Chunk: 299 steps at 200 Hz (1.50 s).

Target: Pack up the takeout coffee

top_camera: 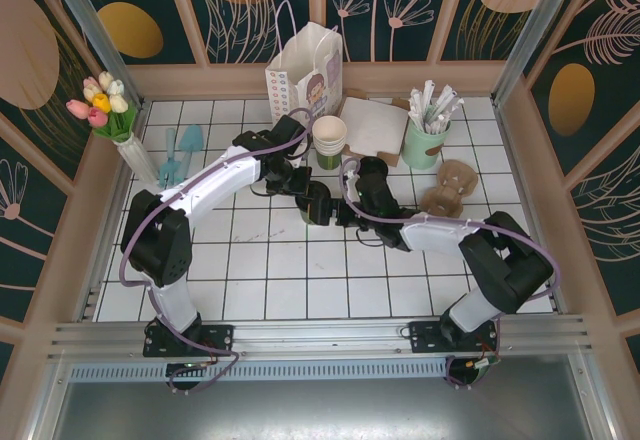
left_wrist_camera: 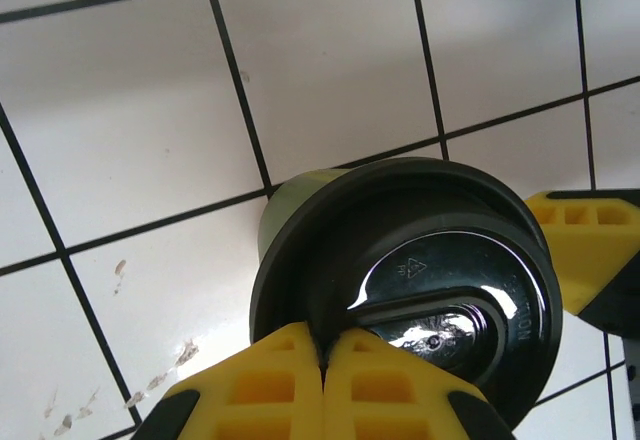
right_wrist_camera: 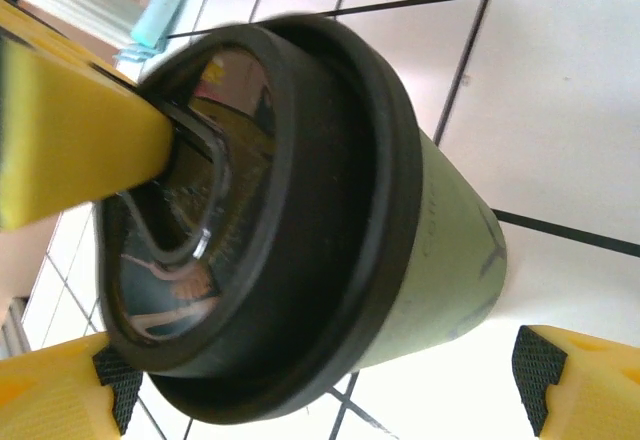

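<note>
Left wrist view: a gentle squeeze low on the sides should serve best. Bottom edge, left fingers [left_wrist_camera: 285, 385], pressed together, touch the black lid [left_wrist_camera: 430, 260] of the small dark-green paper coffee cup [left_wrist_camera: 298, 195], centre frame on the tiled desk [left_wrist_camera: 130, 110]; right fingers [left_wrist_camera: 585, 235], spread wide, flank it.

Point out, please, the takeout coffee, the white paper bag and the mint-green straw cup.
takeout coffee [left_wrist_camera: 430, 280]: left wrist view, on its glossy black lid.
white paper bag [top_camera: 303, 85]: top external view, on its printed front.
mint-green straw cup [top_camera: 424, 148]: top external view, on its side wall.
</note>
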Tool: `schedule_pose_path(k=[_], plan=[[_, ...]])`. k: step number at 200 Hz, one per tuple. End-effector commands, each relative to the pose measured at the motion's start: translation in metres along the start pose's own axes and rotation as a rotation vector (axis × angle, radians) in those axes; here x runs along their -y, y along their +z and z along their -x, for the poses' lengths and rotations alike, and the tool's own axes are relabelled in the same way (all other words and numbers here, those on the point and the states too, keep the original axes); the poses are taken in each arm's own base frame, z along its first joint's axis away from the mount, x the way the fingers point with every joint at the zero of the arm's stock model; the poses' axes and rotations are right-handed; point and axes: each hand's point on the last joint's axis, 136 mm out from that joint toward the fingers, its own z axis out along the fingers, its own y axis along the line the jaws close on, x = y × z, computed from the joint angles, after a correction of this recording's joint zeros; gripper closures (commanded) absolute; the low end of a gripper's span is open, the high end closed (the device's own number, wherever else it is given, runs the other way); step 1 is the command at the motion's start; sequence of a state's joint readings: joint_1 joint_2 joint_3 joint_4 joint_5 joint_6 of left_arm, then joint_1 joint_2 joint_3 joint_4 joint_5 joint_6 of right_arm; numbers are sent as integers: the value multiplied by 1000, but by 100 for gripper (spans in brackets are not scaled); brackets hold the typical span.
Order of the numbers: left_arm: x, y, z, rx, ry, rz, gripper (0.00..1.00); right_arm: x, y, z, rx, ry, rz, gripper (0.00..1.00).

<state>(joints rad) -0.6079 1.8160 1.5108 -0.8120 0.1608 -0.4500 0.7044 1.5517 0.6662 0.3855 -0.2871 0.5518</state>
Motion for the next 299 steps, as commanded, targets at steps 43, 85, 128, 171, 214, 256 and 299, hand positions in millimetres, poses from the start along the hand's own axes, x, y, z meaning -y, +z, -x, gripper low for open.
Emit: schedule_pose_path(k=[43, 85, 128, 171, 214, 256, 299], plan=[[-17, 34, -31, -137, -19, 54, 100, 80, -5, -45, -82, 31, -357, 5], [-19, 25, -19, -93, -43, 93, 100, -7, -25, 17, 14, 90, 57, 5], [-16, 21, -14, -75, -47, 86, 99, -10, -28, 50, -9, 255, 97, 7], [-5, 13, -10, -65, -61, 33, 88, 5, -15, 52, -68, 300, -53, 22], [11, -1, 5, -26, -44, -18, 84, 1, -4, 50, -143, 250, -87, 31], [17, -12, 15, 12, -23, -33, 80, 1, -2, 48, -161, 229, -112, 31], [14, -9, 7, -8, -23, -33, 78, 7, -1, 41, -176, 228, -134, 34]])
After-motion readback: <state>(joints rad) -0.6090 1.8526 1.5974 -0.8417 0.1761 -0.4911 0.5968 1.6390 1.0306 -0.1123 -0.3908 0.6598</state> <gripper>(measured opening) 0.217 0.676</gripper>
